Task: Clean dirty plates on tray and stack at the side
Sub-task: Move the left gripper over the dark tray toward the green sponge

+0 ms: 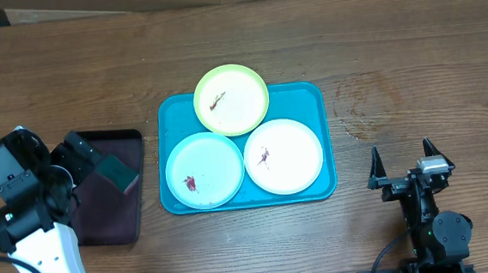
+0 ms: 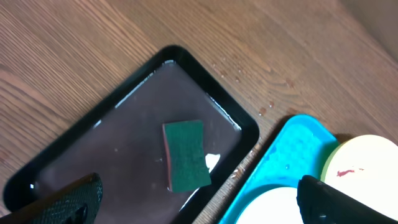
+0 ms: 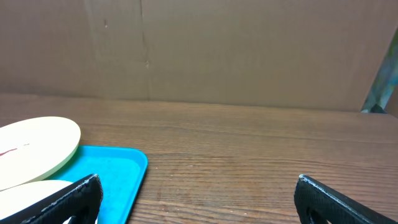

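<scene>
Turquoise rectangular plastic tray holding three round plastic plates, one overhanging 12 o'clock rim; left tool, right tool released.

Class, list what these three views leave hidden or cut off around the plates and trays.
Overhead: the left arm covers part of the dark tray.
Left wrist: the bottom edge cuts the light blue plate; its smear is unseen.
Right wrist: the left edge cuts the yellow-green plate and white plate.
</scene>
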